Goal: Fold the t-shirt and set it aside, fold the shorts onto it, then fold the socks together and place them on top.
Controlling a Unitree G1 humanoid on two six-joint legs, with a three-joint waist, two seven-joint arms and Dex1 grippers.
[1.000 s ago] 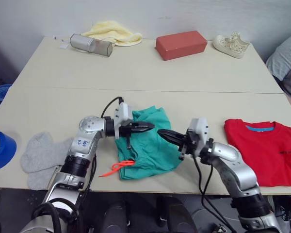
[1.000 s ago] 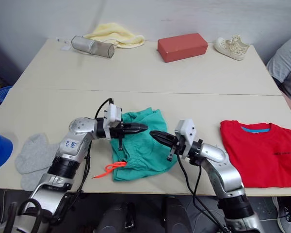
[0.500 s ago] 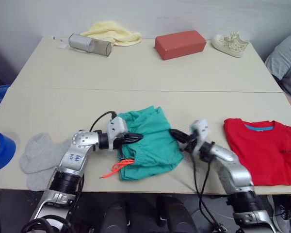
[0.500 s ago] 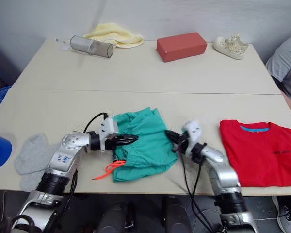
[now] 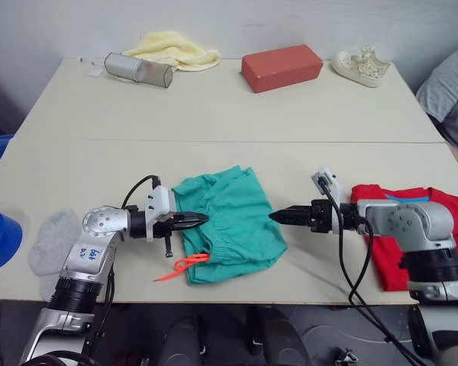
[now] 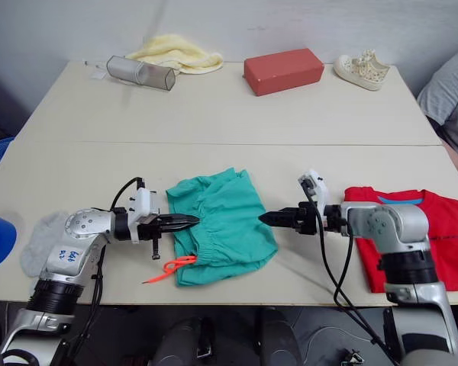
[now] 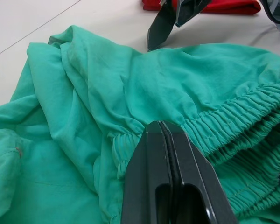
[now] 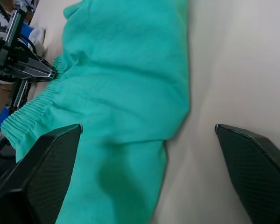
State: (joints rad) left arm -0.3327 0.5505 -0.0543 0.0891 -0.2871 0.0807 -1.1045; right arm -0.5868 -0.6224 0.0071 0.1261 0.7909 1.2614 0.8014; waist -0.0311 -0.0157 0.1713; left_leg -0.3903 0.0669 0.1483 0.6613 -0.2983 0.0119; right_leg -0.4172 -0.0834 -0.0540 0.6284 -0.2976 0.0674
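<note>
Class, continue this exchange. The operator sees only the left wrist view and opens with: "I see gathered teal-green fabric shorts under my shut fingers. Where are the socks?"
Observer: The short light grey knit socks lie near the table's front edge, to the robot's left of the teal-green shorts and apart from them.
Operator: Is the drawstring tucked in?
Observer: No. The neon orange drawstring trails out over the table at the shorts' front left.
Operator: Is the other gripper ready?
Observer: The right gripper is at the shorts' right edge. The right wrist view shows its fingers wide apart.
</note>
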